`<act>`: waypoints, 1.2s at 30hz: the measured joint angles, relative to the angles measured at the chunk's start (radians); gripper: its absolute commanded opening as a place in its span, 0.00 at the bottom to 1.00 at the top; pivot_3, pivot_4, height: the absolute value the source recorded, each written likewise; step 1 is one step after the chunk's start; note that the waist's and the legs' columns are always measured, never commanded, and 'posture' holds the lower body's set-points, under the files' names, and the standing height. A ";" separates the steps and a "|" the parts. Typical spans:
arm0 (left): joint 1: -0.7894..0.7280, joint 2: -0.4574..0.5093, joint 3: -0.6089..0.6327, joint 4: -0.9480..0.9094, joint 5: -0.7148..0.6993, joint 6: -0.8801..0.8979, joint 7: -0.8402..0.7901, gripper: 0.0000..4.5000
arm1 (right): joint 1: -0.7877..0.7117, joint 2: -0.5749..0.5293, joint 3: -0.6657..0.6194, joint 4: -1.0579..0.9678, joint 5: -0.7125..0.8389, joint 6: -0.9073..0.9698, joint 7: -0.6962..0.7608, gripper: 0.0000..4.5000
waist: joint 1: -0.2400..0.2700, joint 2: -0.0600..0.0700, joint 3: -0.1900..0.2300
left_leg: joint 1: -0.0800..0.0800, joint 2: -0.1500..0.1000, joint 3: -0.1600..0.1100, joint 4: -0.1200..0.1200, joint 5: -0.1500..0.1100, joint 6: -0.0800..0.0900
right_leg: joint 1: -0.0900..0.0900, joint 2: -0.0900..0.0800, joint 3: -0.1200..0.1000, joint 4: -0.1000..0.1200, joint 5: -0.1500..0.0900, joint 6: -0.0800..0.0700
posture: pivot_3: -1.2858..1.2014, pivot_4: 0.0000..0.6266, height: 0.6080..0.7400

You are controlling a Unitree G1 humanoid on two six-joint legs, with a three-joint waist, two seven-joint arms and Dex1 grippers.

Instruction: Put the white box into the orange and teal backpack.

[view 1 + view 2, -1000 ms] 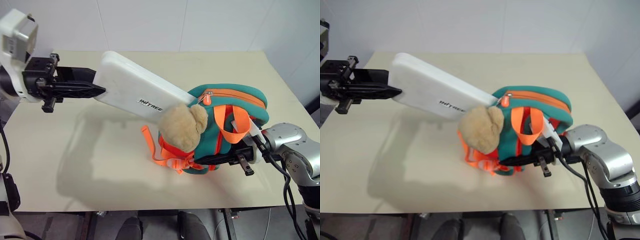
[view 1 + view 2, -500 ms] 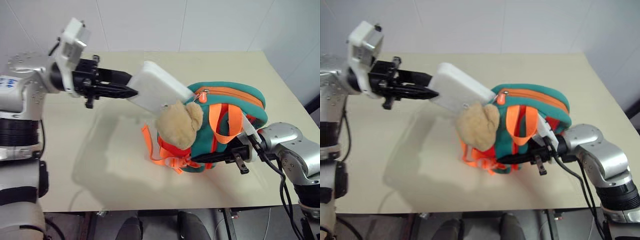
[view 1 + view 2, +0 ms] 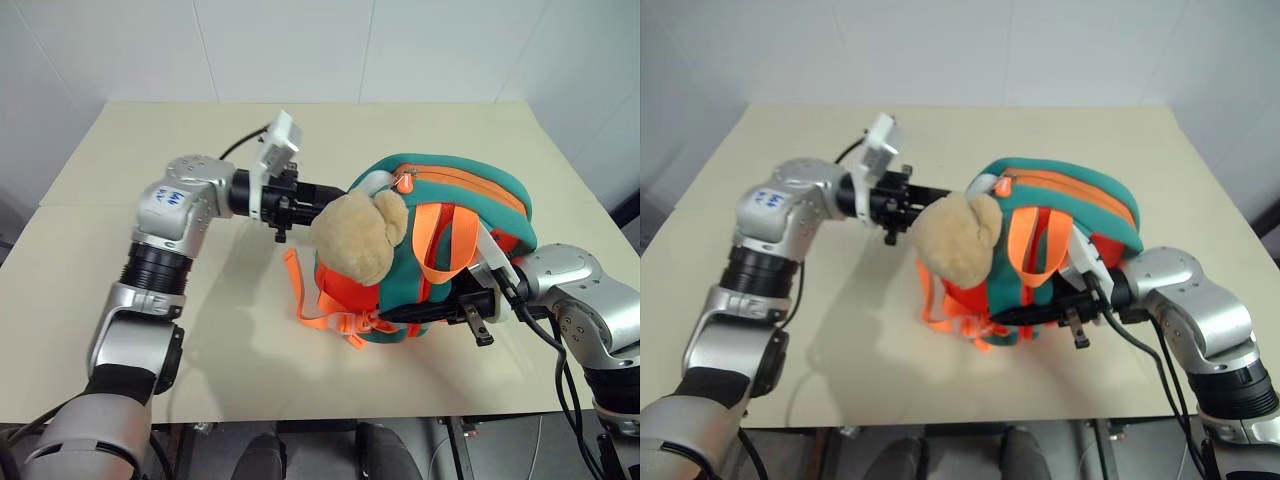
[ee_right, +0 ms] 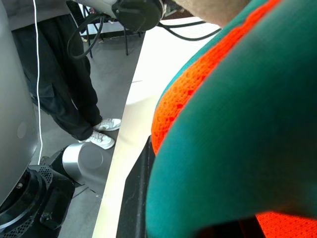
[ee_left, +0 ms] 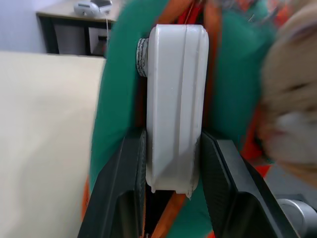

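The backpack (image 3: 450, 250) stands upright on the bench (image 3: 120, 290), its zipped-open top edge turned toward the left arm. The right gripper (image 3: 440, 312) reaches in from the right side, its fingers pinched on the bag's lower teal and orange fabric; this looks meant to brace the bag so it does not slide or tip while the other arm pushes against it. The left gripper (image 5: 171, 163) holds the box (image 5: 176, 99) by its near end, a black finger (image 5: 121, 193) flat against each broad face, with the box's length pointing along the fingers so it can slide end-first into the opening. From the wrist, teal fabric closes around both sides of the box, and from the head only a small white corner (image 3: 368, 183) shows at the bag's mouth behind the plush bear (image 3: 357, 232). So most of the box seems already inside.

A second ago the box stuck out nearly full length to the left of the bag, with its lettering readable. Half a second ago about half of it showed. The left arm has since swung in close to the bag, while the right gripper has kept its place.
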 measured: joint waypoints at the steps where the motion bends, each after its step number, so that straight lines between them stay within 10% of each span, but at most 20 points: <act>1: 0.000 -0.013 -0.013 0.008 0.018 -0.006 0.007 0.27 | 0.000 0.000 0.000 0.000 -0.001 0.000 -0.002 0.12 | 0.003 0.000 0.000 | 0.000 0.000 0.000 0.000 0.000 0.000 | 0.000 0.000 0.000 0.000 0.000 0.000 | 0.52 0.24 1.00; 10: -0.004 -0.089 -0.058 0.054 0.097 -0.031 0.022 0.27 | 0.001 0.000 0.000 -0.001 -0.006 0.000 -0.010 0.12 | 0.015 0.000 0.000 | 0.000 0.000 0.000 0.000 0.000 0.000 | 0.000 0.000 0.000 -0.001 0.000 0.000 | 0.52 0.24 1.00; 21: -0.011 -0.037 -0.073 -0.022 0.109 0.034 0.007 0.99 | 0.001 0.007 0.006 -0.001 -0.019 -0.002 -0.012 0.12 | 0.010 0.000 0.000 | 0.000 0.000 0.000 -0.001 0.000 0.000 | 0.000 0.000 0.000 -0.001 0.000 0.000 | 0.52 0.24 1.00; 36: -0.025 0.224 0.017 -0.150 0.067 0.089 -0.088 0.99 | 0.001 0.015 0.007 0.002 -0.040 -0.019 -0.012 0.12 | 0.008 0.000 0.000 | 0.000 0.000 0.000 -0.001 0.000 0.000 | 0.000 0.000 0.000 -0.001 0.000 0.000 | 0.52 0.24 1.00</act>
